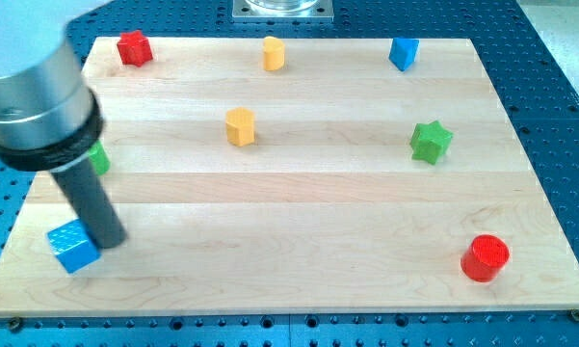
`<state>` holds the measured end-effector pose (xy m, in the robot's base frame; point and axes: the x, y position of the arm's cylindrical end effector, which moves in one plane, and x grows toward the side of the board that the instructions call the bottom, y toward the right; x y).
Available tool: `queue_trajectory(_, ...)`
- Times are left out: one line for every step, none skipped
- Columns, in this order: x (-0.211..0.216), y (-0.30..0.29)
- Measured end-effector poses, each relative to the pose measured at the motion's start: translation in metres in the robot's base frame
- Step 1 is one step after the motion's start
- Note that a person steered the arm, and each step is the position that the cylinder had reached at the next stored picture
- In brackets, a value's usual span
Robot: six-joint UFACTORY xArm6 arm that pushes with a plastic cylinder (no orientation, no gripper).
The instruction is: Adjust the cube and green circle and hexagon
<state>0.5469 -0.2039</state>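
Observation:
A blue cube lies near the board's bottom left corner. My tip rests just right of it, touching or nearly touching its right side. A green block, probably the green circle, sits at the left edge, mostly hidden behind the rod. A yellow hexagon stands left of the board's centre, toward the top. A second yellow block stands near the top edge, at mid-width.
A red star is at the top left. A blue block is at the top right. A green star is at the right. A red cylinder is at the bottom right. The wooden board lies on a blue perforated table.

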Motion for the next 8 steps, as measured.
queue_trajectory(-0.035, -0.003)
queue_trajectory(-0.097, -0.007)
queue_trajectory(-0.099, -0.008)
queue_trajectory(-0.075, -0.049)
queue_trajectory(-0.091, -0.093)
queue_trajectory(-0.104, -0.066)
queue_trajectory(-0.123, -0.027)
queue_trajectory(-0.193, -0.018)
